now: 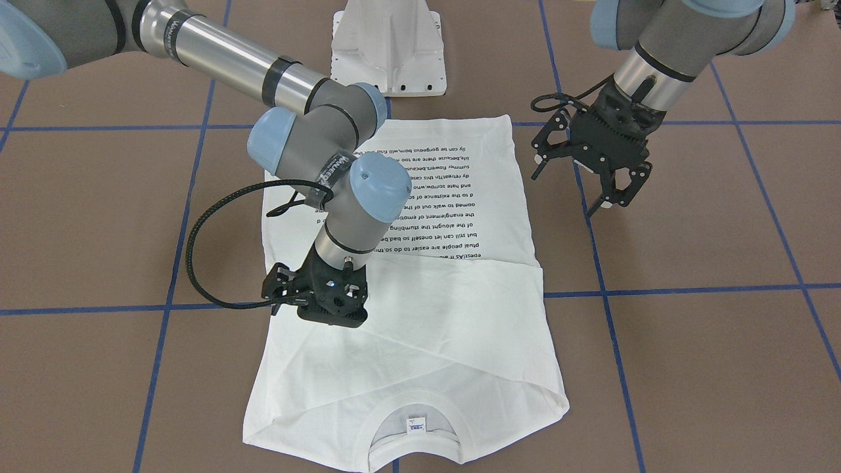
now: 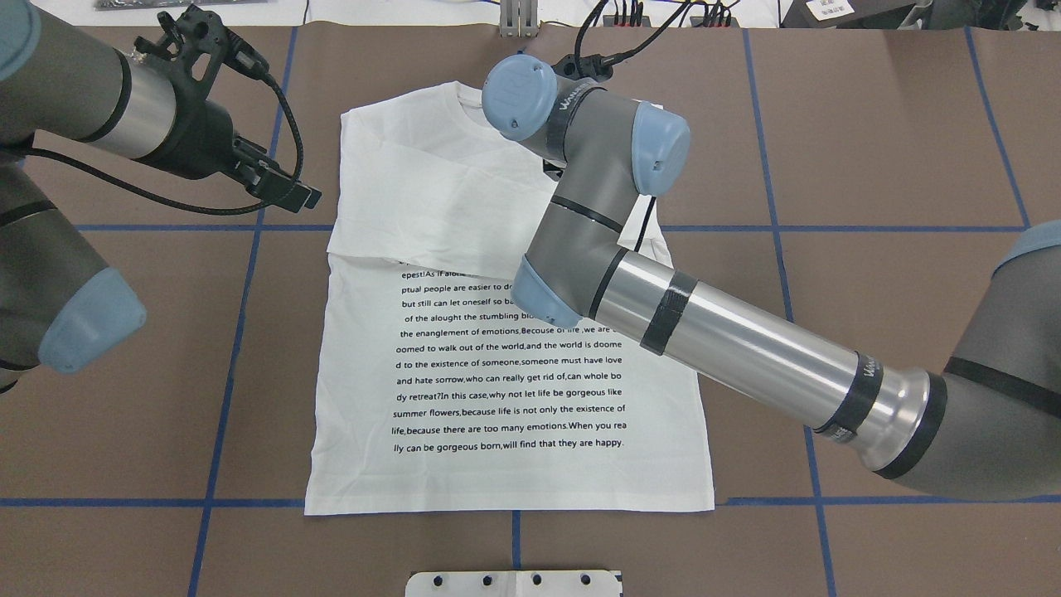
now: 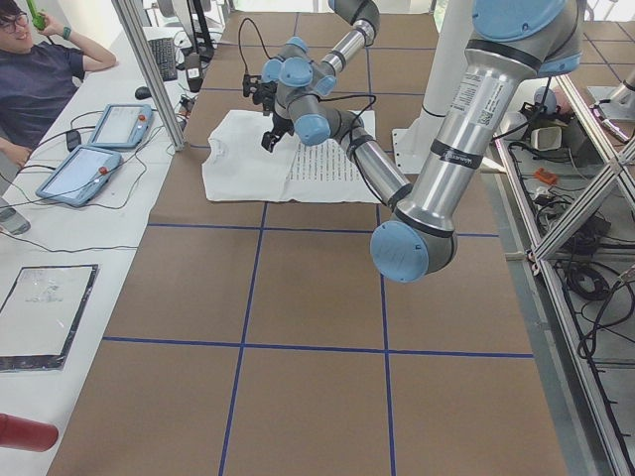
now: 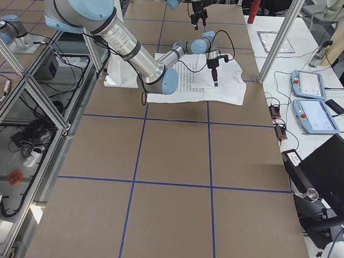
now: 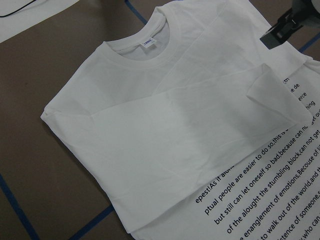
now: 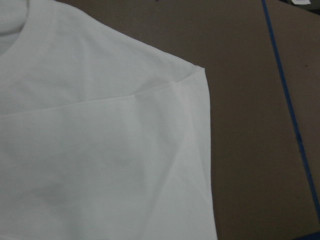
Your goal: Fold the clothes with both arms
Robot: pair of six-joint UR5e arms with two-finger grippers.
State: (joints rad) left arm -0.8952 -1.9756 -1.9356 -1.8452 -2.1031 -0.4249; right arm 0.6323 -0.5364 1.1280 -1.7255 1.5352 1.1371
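Shirt (image 2: 423, 191) lying flat on table (image 2: 870, 166), long axis running 12 to 6 in the overhead view. Collar (image 5: 132, 57) pointing to 12, away from the robot; hem (image 2: 510, 507) at 6. Sleeves (image 2: 414, 240) lying folded across the chest, their edge cutting over the top line of the text (image 2: 510, 365), which is reading upright from the robot's side.

Left gripper (image 1: 571, 187) hovering over bare table at the shirt's 10 o'clock overhead. Fingers standing wide apart, holding nothing; shirt lying just beside them, not between.

Right gripper (image 1: 328, 305) pointing down over the shirt, about 1 o'clock overhead. Fingers not touching cloth; cannot tell whether they are apart or together.
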